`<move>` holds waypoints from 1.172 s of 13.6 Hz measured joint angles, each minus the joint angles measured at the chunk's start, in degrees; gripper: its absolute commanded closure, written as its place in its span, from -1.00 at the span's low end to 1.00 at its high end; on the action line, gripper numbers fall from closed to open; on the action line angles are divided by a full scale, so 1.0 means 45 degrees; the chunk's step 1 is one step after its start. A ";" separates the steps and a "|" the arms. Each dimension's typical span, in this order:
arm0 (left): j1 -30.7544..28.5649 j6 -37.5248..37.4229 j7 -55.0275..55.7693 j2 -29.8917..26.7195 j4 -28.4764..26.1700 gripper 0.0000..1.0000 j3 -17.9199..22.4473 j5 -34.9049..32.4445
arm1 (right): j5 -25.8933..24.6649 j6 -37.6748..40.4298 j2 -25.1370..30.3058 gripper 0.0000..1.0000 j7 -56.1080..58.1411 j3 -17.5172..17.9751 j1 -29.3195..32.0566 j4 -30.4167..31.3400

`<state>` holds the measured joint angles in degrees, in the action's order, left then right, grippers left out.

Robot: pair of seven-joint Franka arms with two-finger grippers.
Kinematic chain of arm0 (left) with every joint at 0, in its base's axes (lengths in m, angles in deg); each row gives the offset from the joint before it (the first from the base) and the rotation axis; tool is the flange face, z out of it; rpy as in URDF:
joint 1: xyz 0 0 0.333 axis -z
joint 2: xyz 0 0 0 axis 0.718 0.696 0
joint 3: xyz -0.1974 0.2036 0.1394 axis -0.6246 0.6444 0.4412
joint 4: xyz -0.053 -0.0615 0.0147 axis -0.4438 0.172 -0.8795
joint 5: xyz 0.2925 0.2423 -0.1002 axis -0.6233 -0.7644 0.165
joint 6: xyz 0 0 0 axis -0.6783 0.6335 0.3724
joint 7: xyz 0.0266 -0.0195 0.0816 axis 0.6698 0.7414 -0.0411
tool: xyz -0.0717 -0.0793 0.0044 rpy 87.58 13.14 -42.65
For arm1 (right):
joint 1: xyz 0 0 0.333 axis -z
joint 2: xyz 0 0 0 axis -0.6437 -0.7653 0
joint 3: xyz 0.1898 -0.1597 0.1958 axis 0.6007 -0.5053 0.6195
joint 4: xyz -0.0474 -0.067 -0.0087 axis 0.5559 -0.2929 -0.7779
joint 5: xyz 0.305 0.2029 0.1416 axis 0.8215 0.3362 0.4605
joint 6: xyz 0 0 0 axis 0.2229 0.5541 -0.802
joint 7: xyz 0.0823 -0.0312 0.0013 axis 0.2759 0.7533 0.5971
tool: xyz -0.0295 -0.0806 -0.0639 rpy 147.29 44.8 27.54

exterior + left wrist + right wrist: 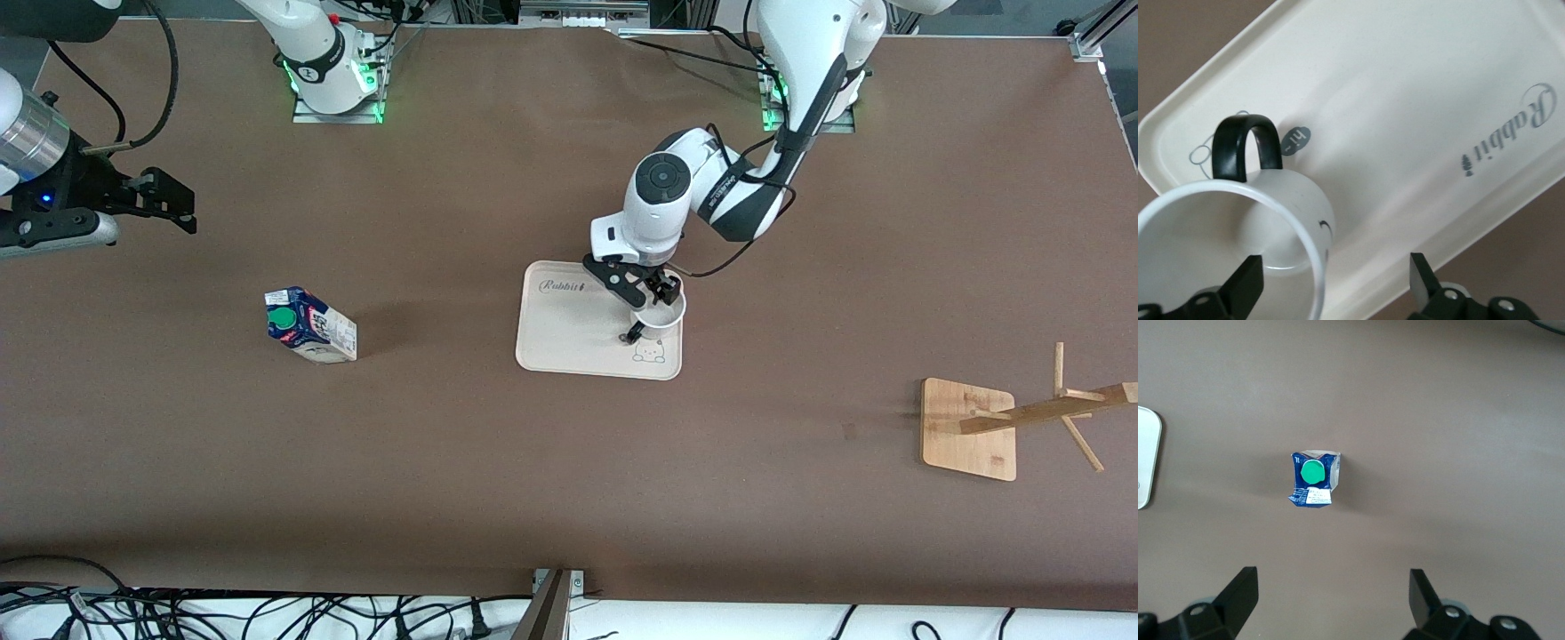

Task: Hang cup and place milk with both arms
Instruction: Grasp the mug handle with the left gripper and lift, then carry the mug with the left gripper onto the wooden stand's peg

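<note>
End effector of the left arm (646,300) straddled the cup's (660,315) rim at frame centre, fingers spread, one inside; right end effector (169,200) waited, fingers apart, upper left.

Beige rectangular plastic tray (569,333) sits mid-tabletop (569,498). Small white mug with black loop handle (660,316) stands on the tray's corner toward the left arm's end. Left gripper (647,293) straddles the mug rim, one finger (1245,283) inside. Small gable-top milk carton (311,325) stands toward the right arm's end, well apart from the tray. Wooden peg rack (1013,422) stands at the left arm's end, nearer the camera. Right gripper (147,200) hangs over the tabletop above the carton.
</note>
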<state>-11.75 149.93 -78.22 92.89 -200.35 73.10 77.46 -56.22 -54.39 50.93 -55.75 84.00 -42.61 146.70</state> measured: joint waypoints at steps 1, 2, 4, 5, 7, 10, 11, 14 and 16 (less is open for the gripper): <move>-0.0005 0.0129 0.0076 0.0026 -0.0001 0.69 0.0031 -0.0373 | 0.0000 -0.0005 0.0000 -1.00 0.0000 0.0000 0.0000 0.0000; -0.0006 0.0223 0.0202 0.0021 0.0002 0.87 0.0040 -0.0561 | 0.0000 -0.0007 0.0000 -1.00 0.0000 0.0000 0.0000 0.0000; -0.0006 0.0335 0.0452 0.0021 0.0003 1.00 0.0039 -0.0662 | 0.0000 -0.0012 0.0000 -1.00 0.0000 0.0002 0.0000 0.0000; -0.0006 0.0360 0.0570 0.0020 0.0003 1.00 0.0039 -0.0682 | 0.0000 -0.0014 0.0000 -1.00 0.0000 0.0002 0.0000 0.0000; -0.0006 0.0370 0.0800 0.0009 0.0007 1.00 0.0038 -0.0688 | 0.0000 -0.0020 0.0000 -1.00 0.0000 0.0004 0.0000 0.0000; 0.0004 0.0370 0.1216 -0.0099 0.0021 1.00 0.0004 -0.0695 | 0.0000 -0.0025 0.0000 -1.00 0.0000 0.0006 0.0000 0.0000; 0.0003 0.0357 0.1254 -0.0209 0.0052 1.00 0.0007 -0.0695 | 0.0000 -0.0031 0.0000 -1.00 0.0000 0.0006 0.0000 -0.0001; -0.0041 -0.0579 0.1360 -0.0977 0.0410 1.00 0.0055 -0.0696 | 0.0000 -0.0173 -0.0002 -1.00 0.0000 0.0007 0.0000 -0.0001; -0.0086 -0.2268 0.1378 -0.1762 0.0986 1.00 0.0155 -0.0696 | 0.0000 -0.0184 -0.0003 -1.00 0.0000 0.0008 0.0000 -0.0001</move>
<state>-12.14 139.73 -72.02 84.96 -195.92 73.80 74.32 -56.22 -55.22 50.91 -55.75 84.03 -42.61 146.70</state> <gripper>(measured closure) 0.952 0.000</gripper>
